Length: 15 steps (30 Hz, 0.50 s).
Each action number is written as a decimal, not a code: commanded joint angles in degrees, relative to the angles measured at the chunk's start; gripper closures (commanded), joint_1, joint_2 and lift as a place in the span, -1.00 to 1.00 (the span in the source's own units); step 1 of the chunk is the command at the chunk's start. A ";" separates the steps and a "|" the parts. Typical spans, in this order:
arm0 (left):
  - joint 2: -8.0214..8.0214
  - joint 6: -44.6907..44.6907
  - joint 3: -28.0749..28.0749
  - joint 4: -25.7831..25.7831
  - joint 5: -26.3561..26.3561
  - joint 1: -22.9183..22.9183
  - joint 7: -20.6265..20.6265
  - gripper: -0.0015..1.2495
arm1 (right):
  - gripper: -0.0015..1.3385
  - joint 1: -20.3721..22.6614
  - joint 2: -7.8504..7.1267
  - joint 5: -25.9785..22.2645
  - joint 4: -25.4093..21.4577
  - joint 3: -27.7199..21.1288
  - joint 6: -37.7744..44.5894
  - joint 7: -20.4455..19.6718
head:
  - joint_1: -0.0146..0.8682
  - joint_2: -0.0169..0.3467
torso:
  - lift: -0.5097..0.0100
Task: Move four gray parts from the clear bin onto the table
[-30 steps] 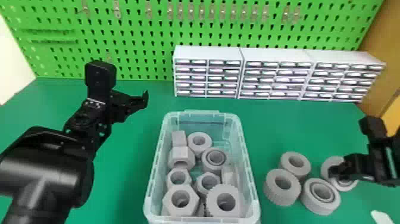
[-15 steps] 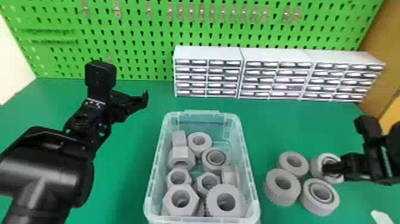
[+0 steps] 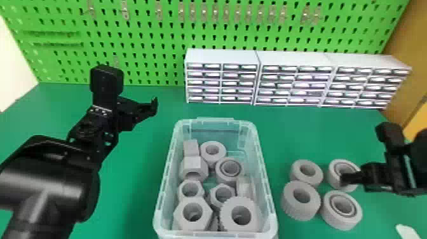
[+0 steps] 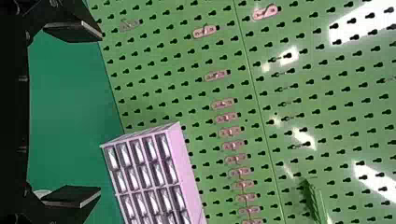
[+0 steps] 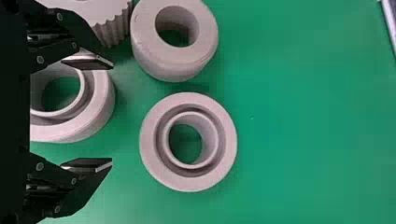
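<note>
On the table right of the clear bin (image 3: 163, 203) stand a plain gray ring (image 3: 306, 173), a ridged gray part (image 3: 301, 201) and two grooved gray rings, the front one (image 3: 342, 210) and the back one (image 3: 343, 174). My right gripper (image 3: 344, 179) is over the back grooved ring; in the right wrist view the right gripper (image 5: 112, 115) stands open, with that ring (image 5: 226, 142) beyond its fingertips. Several gray nuts and rings (image 3: 193, 213) lie in the bin. My left gripper (image 3: 154, 106) is parked behind and left of the bin; the left wrist view shows the left gripper (image 4: 101, 114) open and holding nothing.
White drawer cabinets (image 3: 222, 57) stand at the table's back, before a green pegboard (image 3: 152, 44). A small white object (image 3: 407, 232) lies on the green table (image 3: 133, 178) at the front right.
The right gripper first moved left and slightly toward the back, and the back grooved ring shifted left, close to the plain ring. It now sits a little farther left. My left arm stayed still.
</note>
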 commanded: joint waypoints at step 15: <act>-0.18 -0.08 0.74 -0.01 -0.09 0.17 0.00 -0.80 | -0.23 3.68 3.78 4.45 -13.90 -6.10 -15.02 -0.05 | 0.59 -0.76 | 0.77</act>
